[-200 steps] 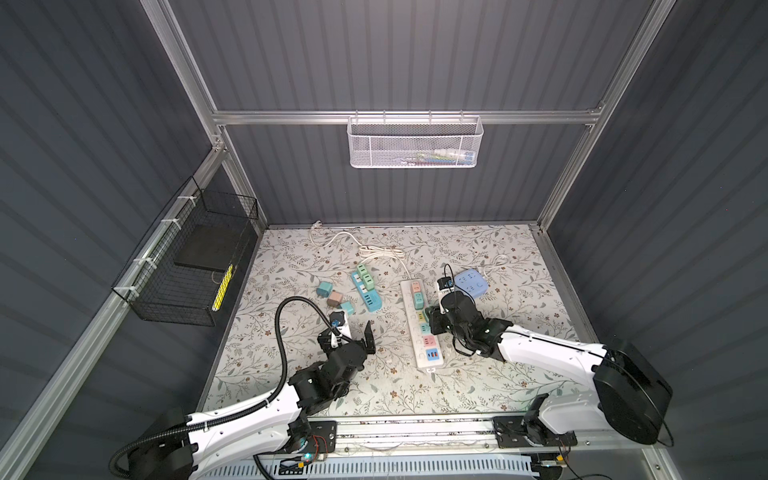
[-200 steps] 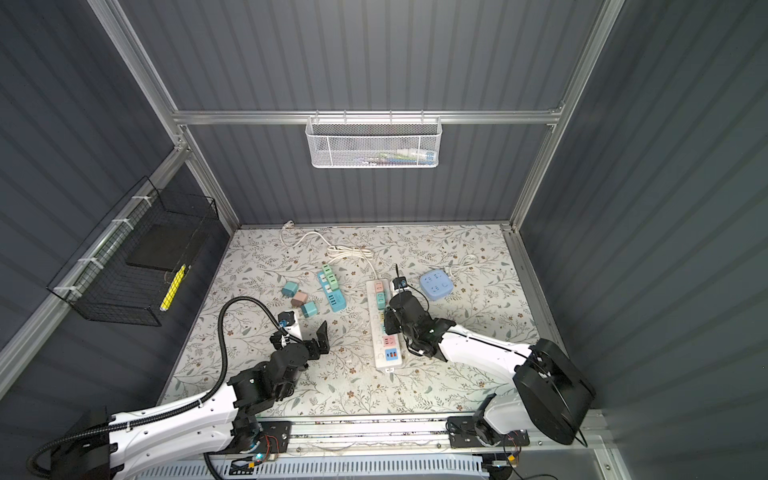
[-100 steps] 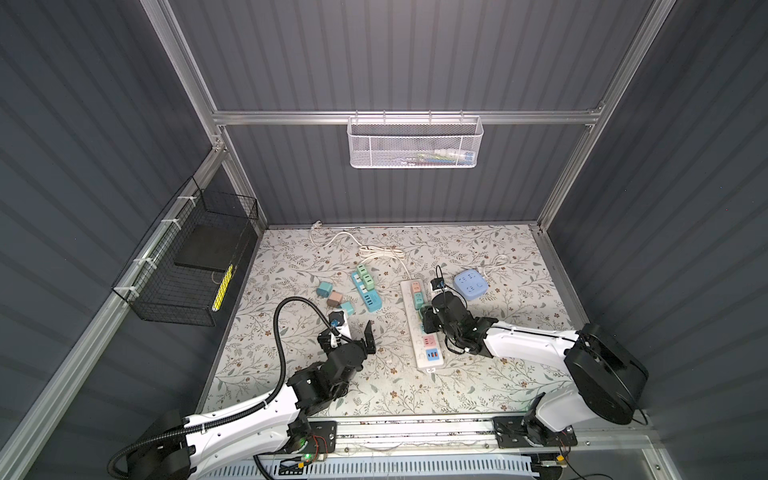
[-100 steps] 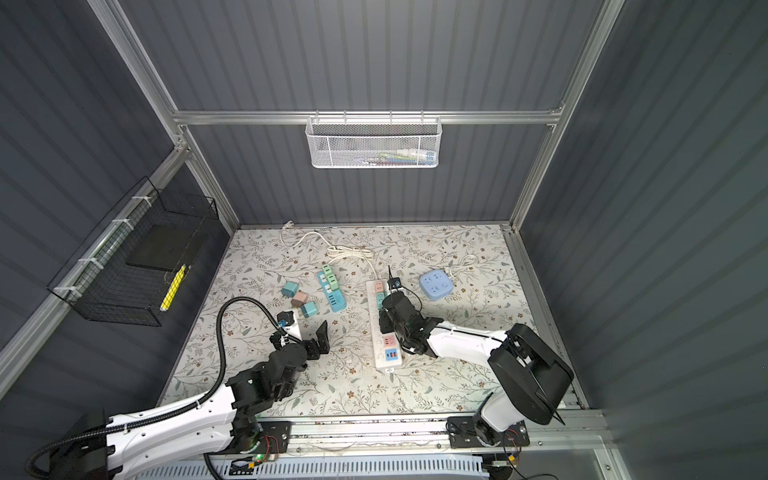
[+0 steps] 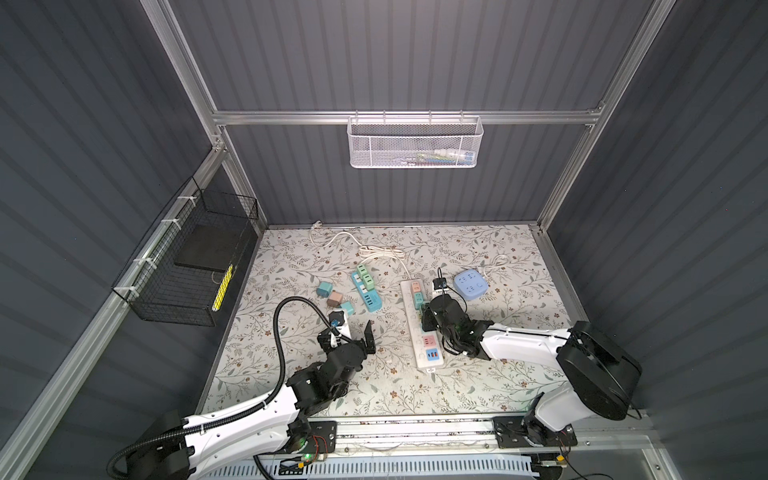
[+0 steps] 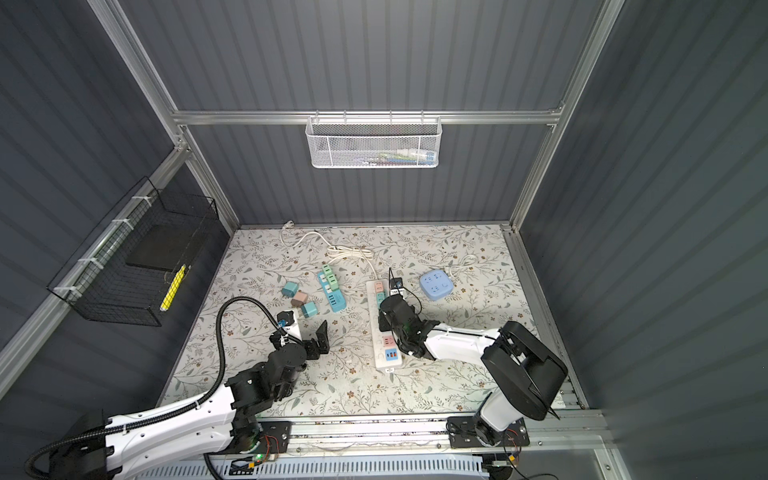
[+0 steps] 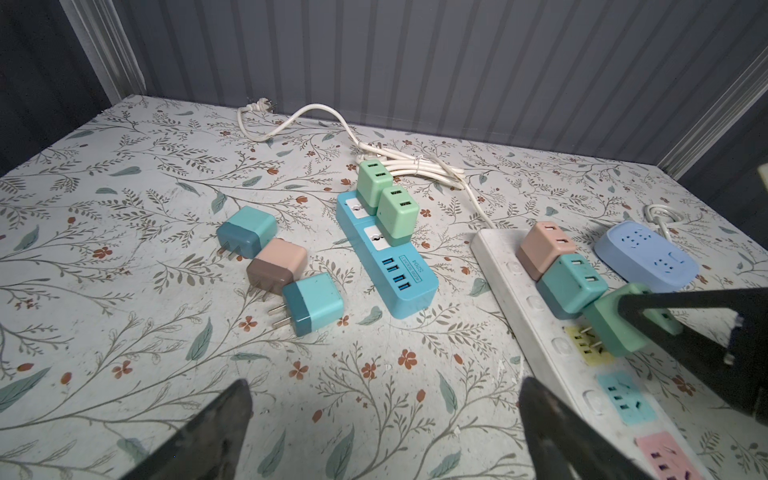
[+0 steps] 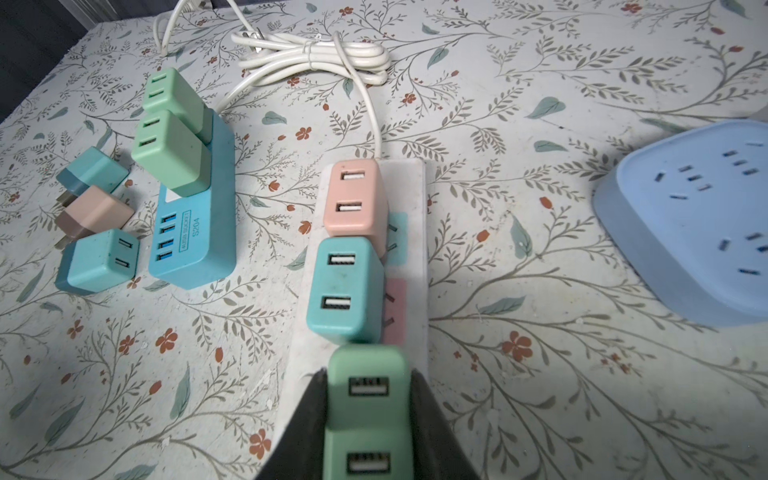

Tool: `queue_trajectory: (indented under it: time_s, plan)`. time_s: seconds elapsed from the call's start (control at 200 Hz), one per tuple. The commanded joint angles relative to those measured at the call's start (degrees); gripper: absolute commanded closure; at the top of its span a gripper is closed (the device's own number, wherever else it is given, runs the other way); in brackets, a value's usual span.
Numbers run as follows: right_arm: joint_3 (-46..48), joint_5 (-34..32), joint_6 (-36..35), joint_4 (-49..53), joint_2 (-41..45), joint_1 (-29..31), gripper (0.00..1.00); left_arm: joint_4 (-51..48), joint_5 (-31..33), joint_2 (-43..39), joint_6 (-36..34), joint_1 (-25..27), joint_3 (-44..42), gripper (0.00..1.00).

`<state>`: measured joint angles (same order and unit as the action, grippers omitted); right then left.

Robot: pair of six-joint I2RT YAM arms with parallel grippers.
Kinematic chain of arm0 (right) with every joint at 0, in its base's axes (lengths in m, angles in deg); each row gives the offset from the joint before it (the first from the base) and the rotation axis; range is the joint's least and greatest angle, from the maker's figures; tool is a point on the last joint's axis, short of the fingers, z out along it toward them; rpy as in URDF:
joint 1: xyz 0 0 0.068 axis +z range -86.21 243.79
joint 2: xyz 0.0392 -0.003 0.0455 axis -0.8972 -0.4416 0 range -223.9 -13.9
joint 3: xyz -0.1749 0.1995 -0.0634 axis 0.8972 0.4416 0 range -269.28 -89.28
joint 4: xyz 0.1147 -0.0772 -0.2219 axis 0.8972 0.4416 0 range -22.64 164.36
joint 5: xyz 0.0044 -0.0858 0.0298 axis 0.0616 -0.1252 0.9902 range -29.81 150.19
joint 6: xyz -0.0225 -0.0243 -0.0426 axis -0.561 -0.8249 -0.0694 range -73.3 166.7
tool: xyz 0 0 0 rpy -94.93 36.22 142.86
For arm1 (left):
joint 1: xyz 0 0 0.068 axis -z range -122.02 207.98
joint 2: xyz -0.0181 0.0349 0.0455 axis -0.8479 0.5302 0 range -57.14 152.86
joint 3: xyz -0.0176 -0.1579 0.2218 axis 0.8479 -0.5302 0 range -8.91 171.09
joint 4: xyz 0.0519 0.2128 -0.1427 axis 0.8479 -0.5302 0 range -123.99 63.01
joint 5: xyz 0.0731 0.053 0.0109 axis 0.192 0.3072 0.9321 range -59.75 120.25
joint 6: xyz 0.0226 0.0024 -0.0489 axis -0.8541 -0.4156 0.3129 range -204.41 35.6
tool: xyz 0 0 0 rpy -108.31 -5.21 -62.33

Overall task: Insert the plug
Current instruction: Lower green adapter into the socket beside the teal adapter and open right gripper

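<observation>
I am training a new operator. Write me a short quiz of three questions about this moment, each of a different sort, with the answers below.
1. True or false: the left arm's fingers are open and hold nothing.
2. The right arm's fingers are closed on which one? A. pink plug B. green plug C. brown plug
3. Fill in: ___ plugs lie loose on the table beside the blue strip.
Key: 1 true; 2 B; 3 three.
</observation>
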<state>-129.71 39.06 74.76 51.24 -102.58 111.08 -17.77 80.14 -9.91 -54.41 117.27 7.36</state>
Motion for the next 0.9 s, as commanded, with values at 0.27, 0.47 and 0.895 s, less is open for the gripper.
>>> queue_trajectory:
  time_s: [0.27, 0.47, 0.895]
  plan:
    - [-1.98, -3.21, 1.12, 7.94, 0.37, 1.85, 0.82, 0.06, 0.47, -1.91, -0.85, 0.22, 0.14, 0.00]
    - [-3.76, -2.61, 1.34, 8.91, -1.09, 1.84, 0.82, 0.10, 0.52, -1.87, -0.88, 0.22, 0.18, 0.00]
    - [-5.97, -5.36, 2.93, 12.72, -3.99, 3.11, 0.82, -1.39, 1.29, -4.29, -0.39, 0.22, -0.62, 0.00]
